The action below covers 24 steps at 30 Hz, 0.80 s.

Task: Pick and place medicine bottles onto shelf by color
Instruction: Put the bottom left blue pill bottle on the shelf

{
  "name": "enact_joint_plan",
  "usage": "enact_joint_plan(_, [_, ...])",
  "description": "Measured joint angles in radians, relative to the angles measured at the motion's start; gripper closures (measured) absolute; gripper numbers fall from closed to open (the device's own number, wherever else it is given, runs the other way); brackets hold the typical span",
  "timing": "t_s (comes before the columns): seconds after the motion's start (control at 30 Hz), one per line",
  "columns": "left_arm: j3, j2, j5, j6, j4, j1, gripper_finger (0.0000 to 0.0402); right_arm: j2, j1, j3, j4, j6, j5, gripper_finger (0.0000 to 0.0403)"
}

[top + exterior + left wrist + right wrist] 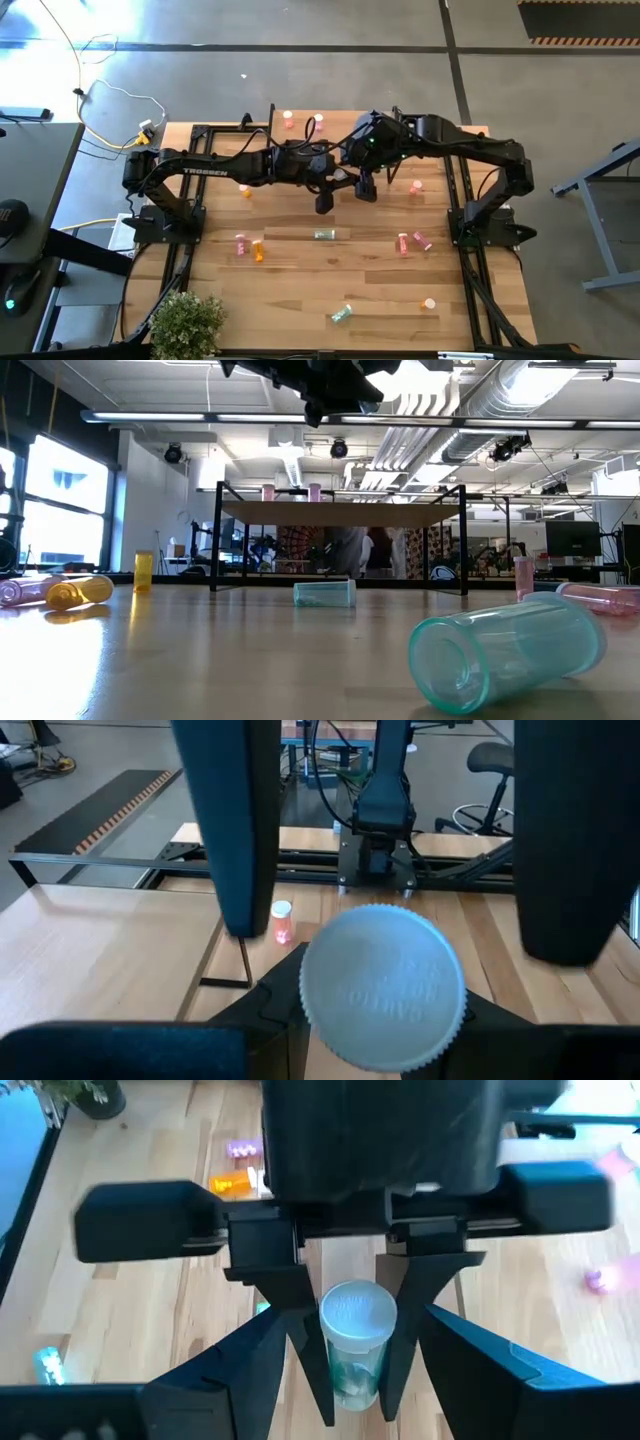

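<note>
Pale teal bottle [355, 1350] with ribbed white cap, clamped upright in left gripper [352, 1380]; right gripper [366, 186] apart.

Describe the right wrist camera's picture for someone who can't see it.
The left gripper clamps a pale green bottle with a white cap, seen close up above the wooden table. An orange bottle and a pink bottle lie farther off.
</note>
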Motion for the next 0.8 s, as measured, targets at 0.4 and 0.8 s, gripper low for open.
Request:
enact_joint_plan(0.4, [0.0,0.0,0.002,0.0,0.026,0.0,0.0307,0.012,-0.001,0.0,0.001,-0.008,0.02,0.0246])
enact_joint_plan(0.8, [-0.002,0.0,0.003,0.0,0.024,0.0,0.0307,0.023,-0.001,0.001,-0.003,-0.007,0.02,0.0293])
